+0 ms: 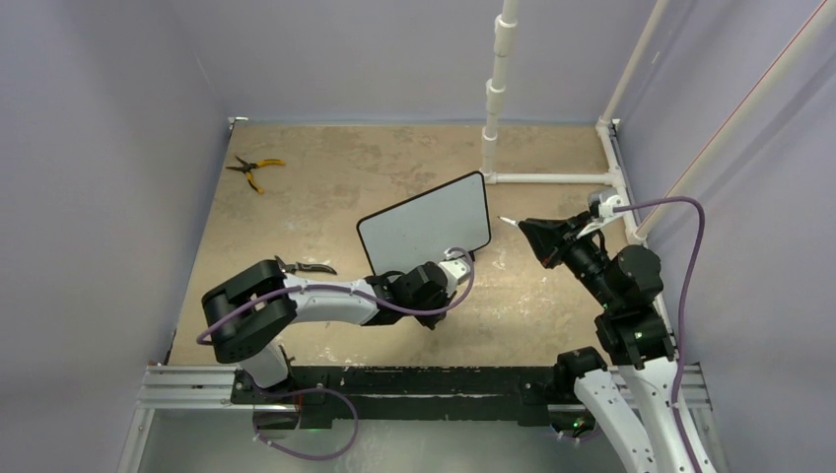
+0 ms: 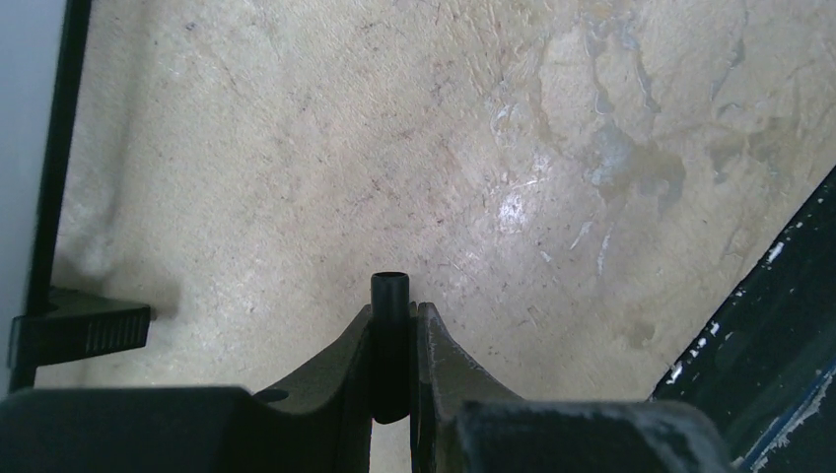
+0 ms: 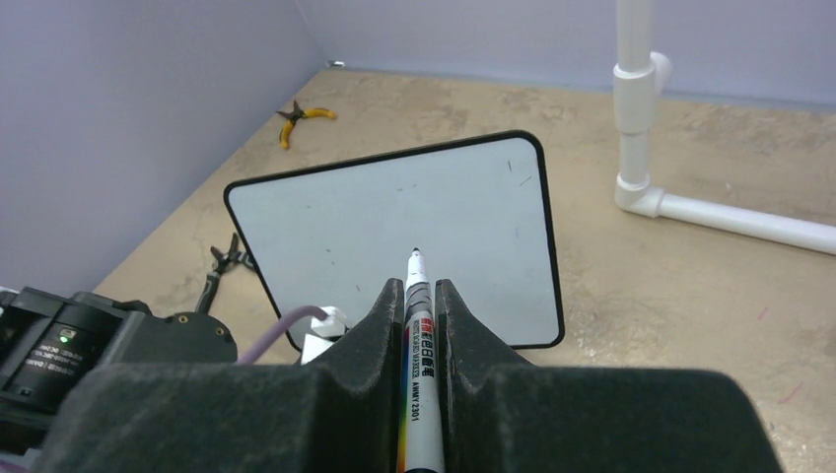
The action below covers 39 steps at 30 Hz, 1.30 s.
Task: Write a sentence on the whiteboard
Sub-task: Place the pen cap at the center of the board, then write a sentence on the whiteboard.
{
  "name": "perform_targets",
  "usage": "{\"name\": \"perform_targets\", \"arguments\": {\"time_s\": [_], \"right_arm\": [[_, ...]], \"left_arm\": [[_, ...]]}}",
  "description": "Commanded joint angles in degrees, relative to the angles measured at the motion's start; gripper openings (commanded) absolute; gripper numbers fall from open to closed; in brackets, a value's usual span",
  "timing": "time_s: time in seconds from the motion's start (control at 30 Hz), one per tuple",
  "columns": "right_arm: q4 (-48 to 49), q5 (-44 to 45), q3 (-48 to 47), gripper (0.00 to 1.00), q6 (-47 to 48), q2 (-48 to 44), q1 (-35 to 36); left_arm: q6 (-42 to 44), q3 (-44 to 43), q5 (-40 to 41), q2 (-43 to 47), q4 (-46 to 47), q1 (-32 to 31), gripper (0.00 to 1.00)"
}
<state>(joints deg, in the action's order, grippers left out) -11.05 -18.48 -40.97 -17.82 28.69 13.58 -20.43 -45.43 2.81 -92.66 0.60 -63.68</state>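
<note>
The whiteboard (image 1: 424, 225) stands tilted on the table, white with a thin black frame. In the right wrist view the whiteboard (image 3: 394, 227) faces me. No sentence shows on it, only a few faint specks. My right gripper (image 3: 419, 288) is shut on a white marker (image 3: 418, 340), whose uncapped tip points at the board's lower middle, still well away from it. My left gripper (image 2: 412, 311) is shut on a short black cap (image 2: 390, 296), low beside the board's near edge (image 2: 47, 187) and one black foot (image 2: 84, 327).
Yellow-handled pliers (image 1: 254, 169) lie at the far left of the table. A dark hand tool (image 1: 308, 266) lies by the left arm. A white pipe frame (image 1: 498, 99) rises at the back right and runs along the right edge. A black rail (image 1: 444, 382) marks the near edge.
</note>
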Motion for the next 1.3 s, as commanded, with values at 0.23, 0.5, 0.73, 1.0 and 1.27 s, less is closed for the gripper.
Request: {"name": "perform_targets", "arguments": {"time_s": [0.23, 0.5, 0.73, 1.0, 1.27], "right_arm": [[5.22, 3.17, 1.05, 0.0, -0.2, -0.86, 0.03], [5.8, 5.43, 1.2, 0.0, -0.62, -1.95, 0.02], [8.14, 8.89, 1.2, 0.0, -2.52, -3.37, 0.04], [10.76, 8.45, 1.38, 0.0, -3.81, -2.62, 0.04], [15.37, 2.17, 2.45, 0.0, -4.18, -0.43, 0.04]], "left_arm": [[0.69, -3.12, -0.81, -4.92, 3.98, -0.04, 0.29], [3.06, -5.8, -3.97, 0.32, 2.68, 0.48, 0.59], [6.15, -16.68, -12.93, 7.79, -10.74, 3.34, 0.65], [13.4, -29.07, -14.73, 10.99, -24.85, 12.84, 0.65], [12.73, -31.24, -18.71, 15.36, -25.38, 28.84, 0.66]]}}
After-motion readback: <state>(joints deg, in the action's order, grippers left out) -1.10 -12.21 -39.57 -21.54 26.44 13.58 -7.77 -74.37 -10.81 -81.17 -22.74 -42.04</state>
